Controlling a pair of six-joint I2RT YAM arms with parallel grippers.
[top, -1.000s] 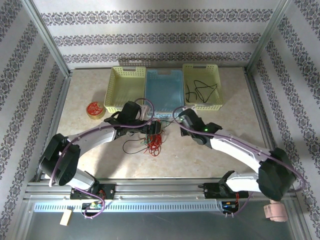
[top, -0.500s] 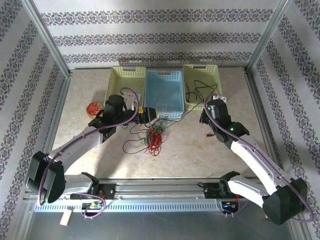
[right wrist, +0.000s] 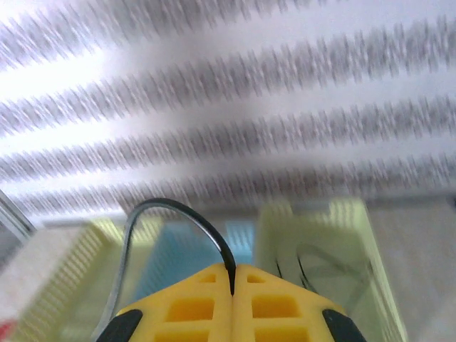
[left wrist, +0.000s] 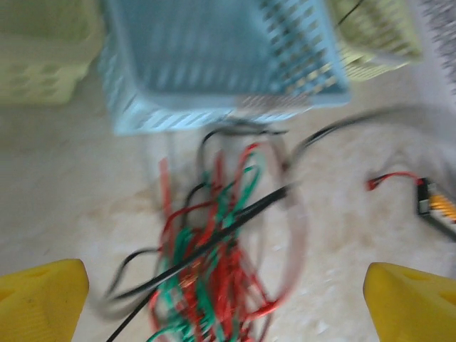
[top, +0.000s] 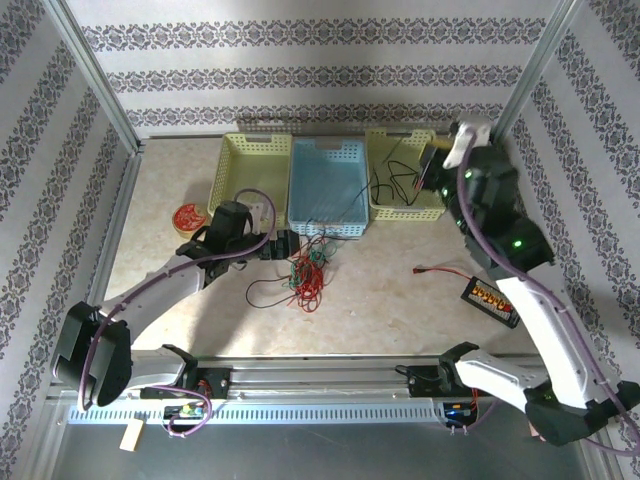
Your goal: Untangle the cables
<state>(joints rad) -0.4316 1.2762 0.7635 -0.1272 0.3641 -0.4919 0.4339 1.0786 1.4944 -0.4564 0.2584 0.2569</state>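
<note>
While the right tool (right wrist: 231, 274) is up over the right yellow basket (top: 405, 211), its fingers pressed together on a black cable (right wrist: 171, 202), I note how I want this pull done. In the right wrist view the cable arches up out of the pinch and drops away to the left. The rest of the cables (top: 305, 278), red, green and black, lie in a heap on the table (top: 380, 310) just in front of the blue basket (top: 325, 230). The left tool (top: 281, 246) sits just beside the heap, fingers wide apart, holding nothing.

In the left wrist view a black strand runs out of the heap toward the upper right. It is probably the held cable's tail, but blur stops me tracing it.

Plan:
- Pin the red and green loops with the left tool before I draw, or the whole heap likely drags along.
- Draw slowly, up and away, watching for coloured loops rising with the strand. If they rise, stop and ease off rather than force it.
- Release over the right basket, where another black cable (top: 400, 180) lies, only once the tail is clear of the heap.
- Keep the trailing end off the small pack (top: 490, 298) at the right.
</note>
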